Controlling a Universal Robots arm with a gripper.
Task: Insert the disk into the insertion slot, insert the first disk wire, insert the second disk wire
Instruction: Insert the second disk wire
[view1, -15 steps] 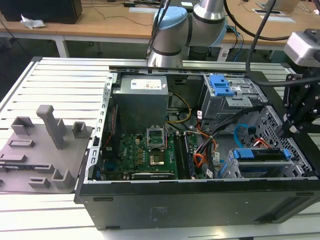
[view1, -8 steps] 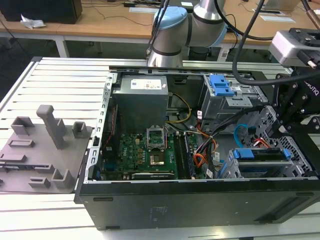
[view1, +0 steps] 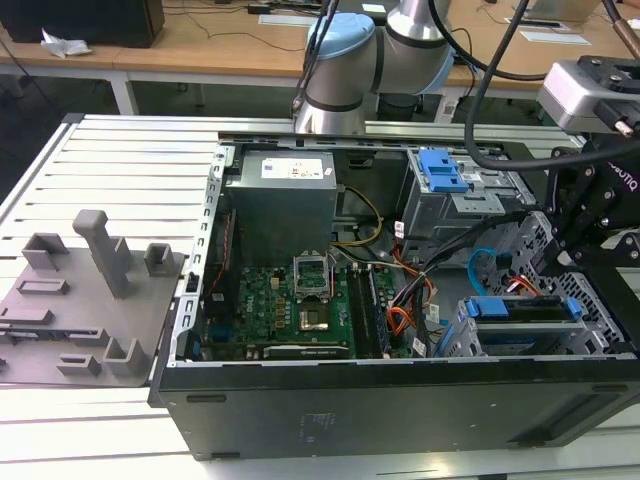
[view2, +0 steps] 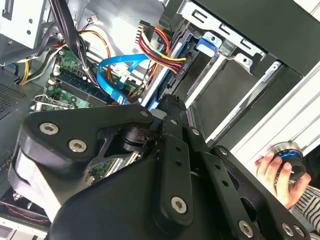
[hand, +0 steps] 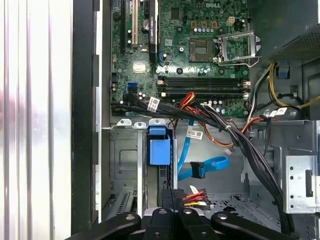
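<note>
First wrist view: gripper (hand: 172, 196) pinched narrow beside red-yellow wires (hand: 196, 195), flat light-blue second disk wire (hand: 215, 163).

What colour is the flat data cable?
Light blue; the cable shows best in the first wrist view.

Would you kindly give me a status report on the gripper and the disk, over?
Gripper low beside red-yellow wires. Disk sitting in insertion slot. Second disk wire hanging loose, connector free.
</note>
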